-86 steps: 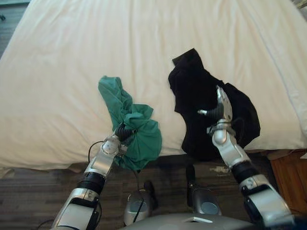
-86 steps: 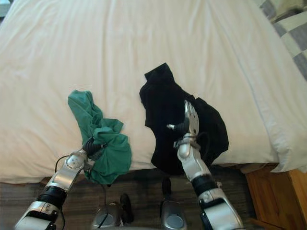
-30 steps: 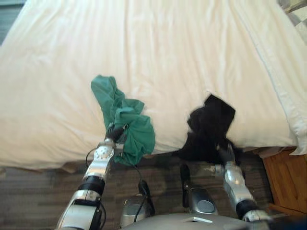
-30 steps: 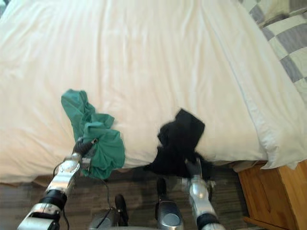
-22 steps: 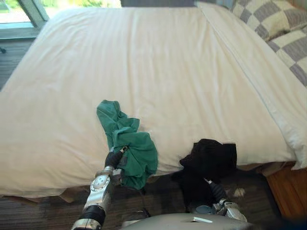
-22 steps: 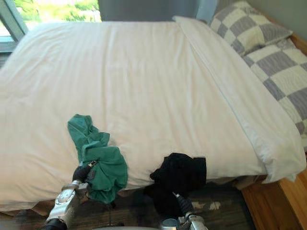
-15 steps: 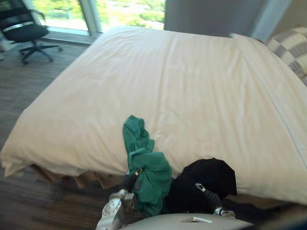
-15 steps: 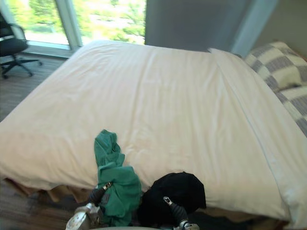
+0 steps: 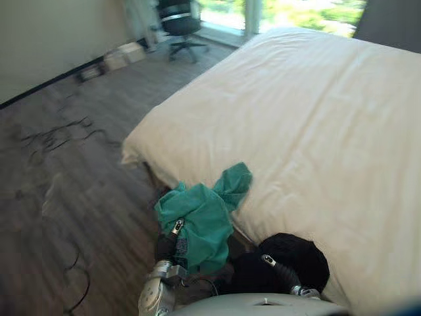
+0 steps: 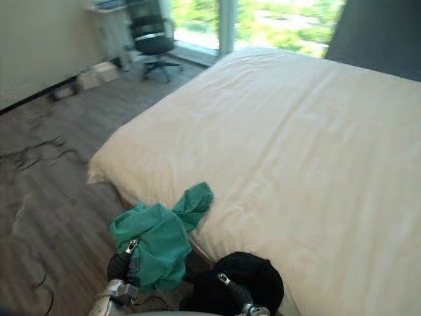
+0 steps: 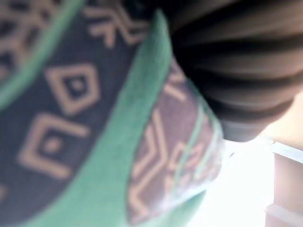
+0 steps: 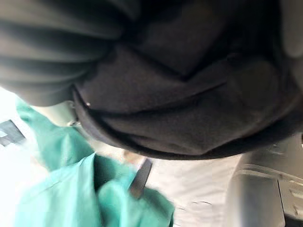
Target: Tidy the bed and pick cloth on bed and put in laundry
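- The black cloth [image 9: 299, 253] is bunched into a ball against the right hand [image 9: 276, 268], nearest the robot and at the bed's near edge. How tightly it is gripped cannot be told, the hand being sunk in the fabric. If the hold is loose, the bundle could slip out during the carry to the laundry.
- The green cloth [image 9: 200, 220] is draped over the left hand [image 9: 168, 247], just to the left of the black one. How far this hand is closed cannot be told either, since fabric is pressed right up against it in the left wrist view.
- One end of the green cloth lies on the edge of the bed [image 9: 316, 131], while the rest hangs off the mattress above the floor [image 9: 72, 178]. That loose end could drag the sheet as it is pulled away, and the tidied cover would be rumpled.
- The hanging folds could be trodden on or dropped on the way across the open floor, with an office chair [image 9: 179, 16] standing far off by the window.
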